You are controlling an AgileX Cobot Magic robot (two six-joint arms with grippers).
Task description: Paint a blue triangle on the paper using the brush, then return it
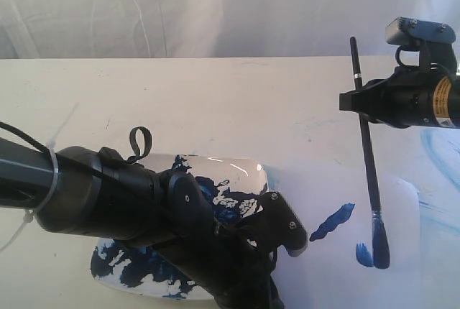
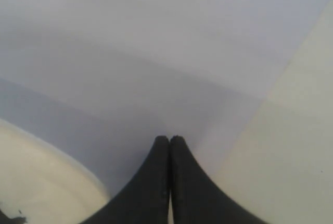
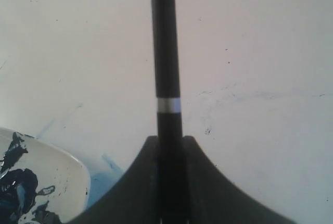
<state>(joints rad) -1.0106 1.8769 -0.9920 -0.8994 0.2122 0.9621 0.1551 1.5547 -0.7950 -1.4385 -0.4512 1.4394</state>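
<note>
While the right gripper (image 1: 358,99) is clamping the brush (image 1: 369,172), its tip is touching the paper (image 1: 338,280) beside a blue mark (image 1: 364,254); the left gripper (image 2: 169,140) is sitting closed over the paper.

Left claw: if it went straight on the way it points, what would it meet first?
Most likely the paper. The shut left claw aims at bare sheet just beyond the dish rim; nothing shows between, though the gap is hard to judge.

dish (image 1: 246,174): glossy white | brush (image 1: 367,151): smooth black shaft, silver band | paper (image 1: 338,274): matt, smooth
</note>
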